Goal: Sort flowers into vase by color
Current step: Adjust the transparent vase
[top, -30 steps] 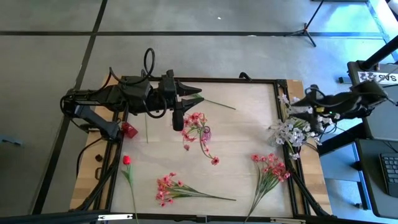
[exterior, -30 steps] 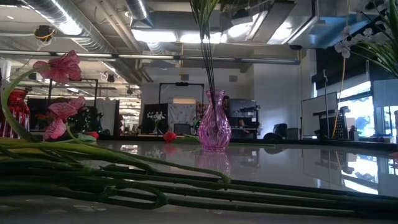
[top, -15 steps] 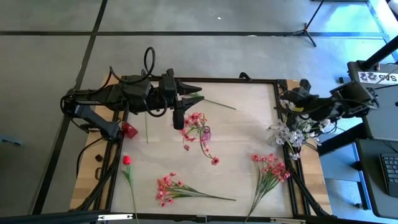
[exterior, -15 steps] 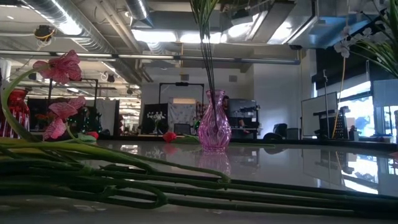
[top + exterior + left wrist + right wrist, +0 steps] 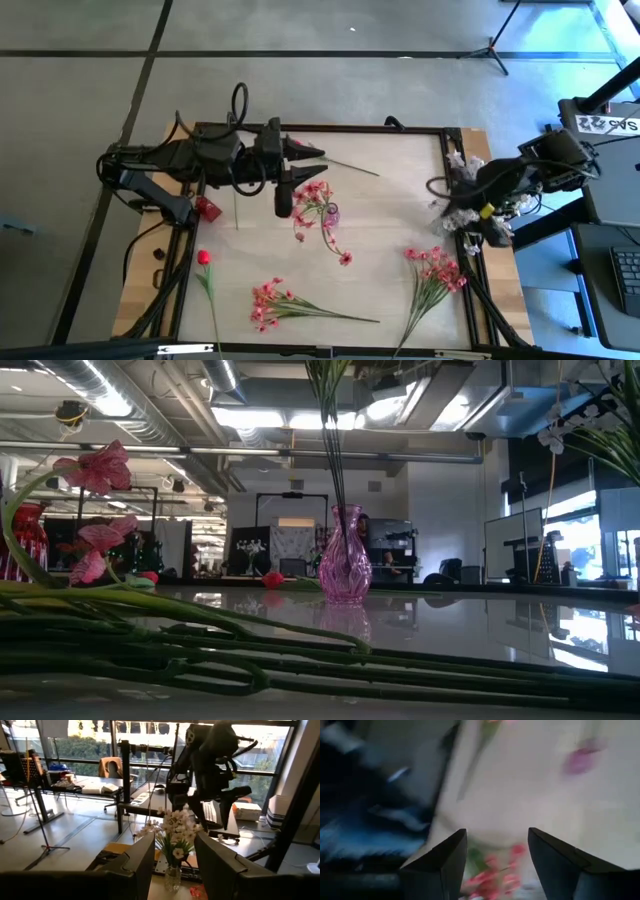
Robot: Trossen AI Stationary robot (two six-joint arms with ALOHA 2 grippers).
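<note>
Two claws agape, left claw (image 5: pixel 318 154), right claw (image 5: pixel 440 192), no legible writing.

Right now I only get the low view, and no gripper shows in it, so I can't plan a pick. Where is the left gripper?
Observer: The left gripper is up by the left arm's side of the table, near the pink vase. It is open and empty.
Operator: And the right one?
Observer: The right gripper is at the table's right edge, by the white flowers. It is open, with nothing between the fingers.
Operator: Is anything red lying loose?
Observer: One red bud lies flat near the table's left edge, apart from the pink sprays.
</note>
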